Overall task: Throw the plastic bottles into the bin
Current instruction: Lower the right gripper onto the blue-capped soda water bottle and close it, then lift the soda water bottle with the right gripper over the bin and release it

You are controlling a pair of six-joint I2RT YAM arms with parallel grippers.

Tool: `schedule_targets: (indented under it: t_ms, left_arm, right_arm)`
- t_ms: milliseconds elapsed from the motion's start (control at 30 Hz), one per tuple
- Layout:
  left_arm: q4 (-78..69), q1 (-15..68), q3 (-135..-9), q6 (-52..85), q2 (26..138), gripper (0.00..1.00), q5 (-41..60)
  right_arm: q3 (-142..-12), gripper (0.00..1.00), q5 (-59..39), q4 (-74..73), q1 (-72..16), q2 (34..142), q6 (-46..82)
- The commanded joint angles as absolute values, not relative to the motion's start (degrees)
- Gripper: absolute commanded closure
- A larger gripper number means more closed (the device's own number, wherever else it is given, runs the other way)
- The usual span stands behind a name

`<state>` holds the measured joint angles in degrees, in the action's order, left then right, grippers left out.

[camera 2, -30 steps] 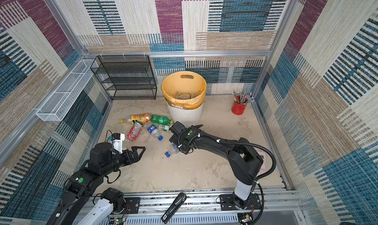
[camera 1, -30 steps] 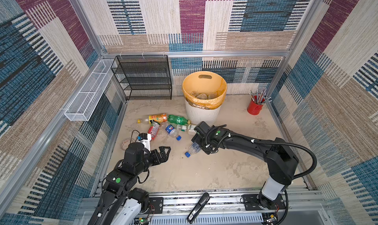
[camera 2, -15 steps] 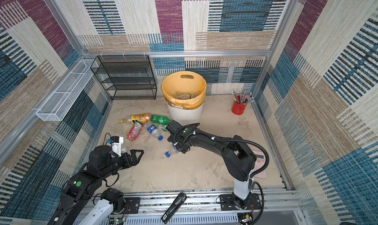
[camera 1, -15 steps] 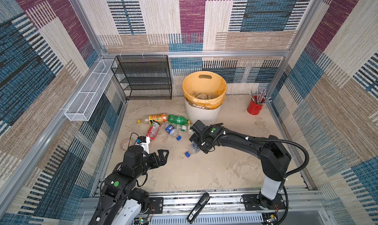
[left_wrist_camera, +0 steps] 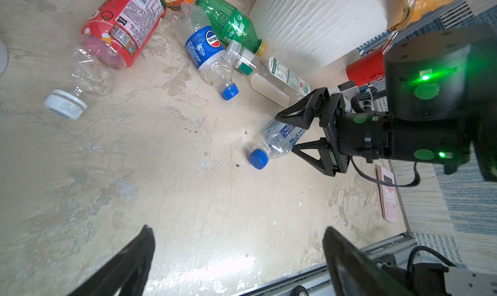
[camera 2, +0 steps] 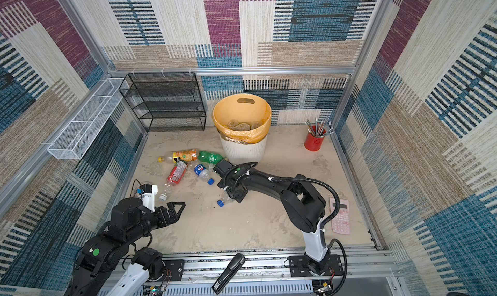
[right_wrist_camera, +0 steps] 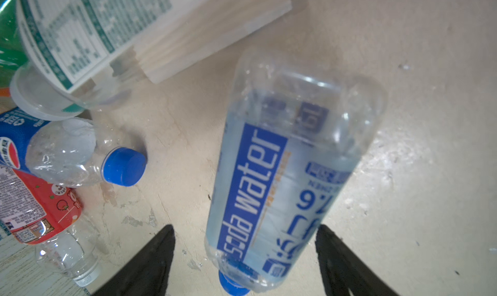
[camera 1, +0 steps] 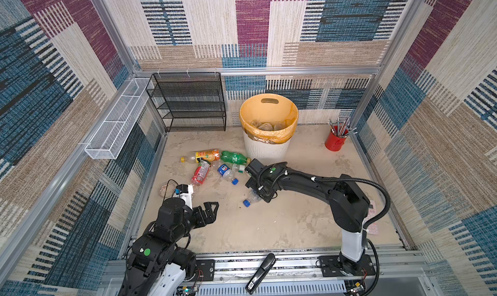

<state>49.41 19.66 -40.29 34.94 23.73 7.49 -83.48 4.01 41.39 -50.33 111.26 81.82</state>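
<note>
1. Jaws on your right gripper (left_wrist_camera: 285,133) stand apart, one on each side of the soda bottle (right_wrist_camera: 269,179). The right wrist view shows a gap on both sides, so nothing is clenched yet.
2. That bottle lies on its side on the floor (camera 1: 255,227), directly under this gripper. Its long axis runs across the line between the jaws, so closing would squeeze it across its width, on the labelled body near the neck.
3. In both top views its blue cap (camera 1: 246,202) sticks out toward the front left, while the base is hidden beneath the gripper.
4. Your left gripper (camera 1: 211,210) is spread wide and empty, well apart from the bottle at the front left. Your right arm is plainly the nearer one.
5. The bin (camera 1: 266,149) stands behind the right gripper, near but not touching. Some crushed bottles seem to lie inside it. You likely need only a short lift up and back over the rim.
6. The bottle is clear thin plastic with a blue strip reading "soda water". It looks empty and a little dented. Expect it to be light and to give under the squeeze, and it could slip out lengthwise.
7. Beside the bin, other bottles (camera 1: 227,171) lie in a cluster just beyond the gripper, apart from this one.
</note>
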Motion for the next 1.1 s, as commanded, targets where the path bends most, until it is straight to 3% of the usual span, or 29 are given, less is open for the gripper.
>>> schedule_targets:
  t_ms: [0,567,900,1067]
  left_arm:
    - [50.27,19.68,-41.13,35.53,23.64,0.02,7.86]
    - [50.54,19.68,-41.22,35.30,22.52,0.02,8.18]
    - [50.59,19.64,-41.57,34.56,23.11,0.02,9.46]
    - [50.73,19.66,-41.70,34.79,23.35,0.02,9.94]
  right_arm:
    - [-83.81,0.16,4.15,42.68,-50.44,111.95,82.44]
    - [-84.46,0.25,3.74,41.23,-50.45,115.23,82.38]
    - [-74.48,0.50,5.86,36.85,-50.45,106.34,83.41]
    - [-66.37,0.55,8.21,31.69,-50.45,96.95,81.02]
